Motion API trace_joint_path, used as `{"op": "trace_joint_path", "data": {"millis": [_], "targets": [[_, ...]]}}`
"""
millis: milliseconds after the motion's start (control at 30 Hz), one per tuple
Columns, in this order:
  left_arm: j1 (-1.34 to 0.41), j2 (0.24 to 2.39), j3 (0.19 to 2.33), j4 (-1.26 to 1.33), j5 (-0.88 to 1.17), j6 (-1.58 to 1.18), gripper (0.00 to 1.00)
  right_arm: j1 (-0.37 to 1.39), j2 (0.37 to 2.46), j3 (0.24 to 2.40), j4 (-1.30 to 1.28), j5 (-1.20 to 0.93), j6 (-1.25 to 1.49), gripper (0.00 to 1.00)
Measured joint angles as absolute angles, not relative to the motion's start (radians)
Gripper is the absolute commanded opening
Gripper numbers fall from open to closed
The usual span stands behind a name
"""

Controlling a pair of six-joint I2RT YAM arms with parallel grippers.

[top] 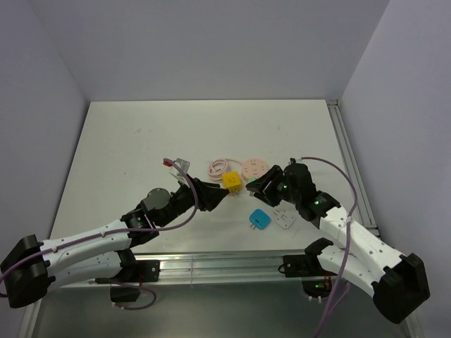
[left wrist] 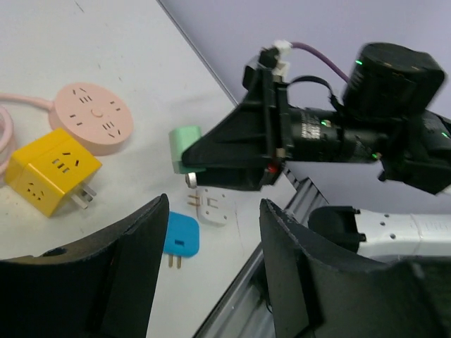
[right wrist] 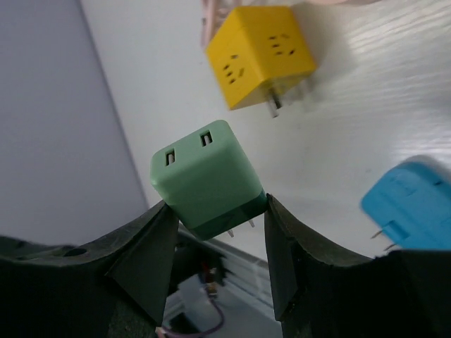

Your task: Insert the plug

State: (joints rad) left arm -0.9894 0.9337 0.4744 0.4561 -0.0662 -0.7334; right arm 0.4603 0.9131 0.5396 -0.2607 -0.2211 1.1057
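Observation:
My right gripper [right wrist: 215, 211] is shut on a green cube plug [right wrist: 208, 179] and holds it above the table, its prongs pointing toward the table's front edge. The left wrist view shows the same green plug [left wrist: 185, 148] in the right gripper [left wrist: 232, 151]. A yellow cube socket [top: 232, 181] with its own prongs lies between the two grippers, and it also shows in both wrist views [left wrist: 53, 169] [right wrist: 259, 53]. A pink round socket [top: 254, 169] lies just behind it. My left gripper [left wrist: 215, 208] [top: 220, 196] is open and empty, left of the yellow cube.
A blue plug [top: 259, 220] and a white plug [top: 283, 220] lie near the table's front edge. A coiled pink cable [top: 218, 167] lies left of the pink socket. A metal rail [top: 232, 264] runs along the near edge. Walls enclose the table.

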Motion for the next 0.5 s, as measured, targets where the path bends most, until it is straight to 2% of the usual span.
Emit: {"op": "trace_joint_path", "data": {"millis": [100, 233, 500], "targets": [[-1.028, 0.963, 0.453, 0.522, -0.146, -0.699, 0.62, 0.547, 0.842, 0.529, -0.238, -0.165, 1.252, 0.00], [-1.079, 1.034, 0.460, 0.575, -0.241, -0.651, 0.70, 0.637, 0.799, 0.538, -0.242, -0.084, 1.391, 0.00], [-1.137, 1.129, 0.511, 0.635, -0.306, -0.584, 0.74, 0.749, 0.810, 0.624, -0.303, 0.072, 1.539, 0.00]]}}
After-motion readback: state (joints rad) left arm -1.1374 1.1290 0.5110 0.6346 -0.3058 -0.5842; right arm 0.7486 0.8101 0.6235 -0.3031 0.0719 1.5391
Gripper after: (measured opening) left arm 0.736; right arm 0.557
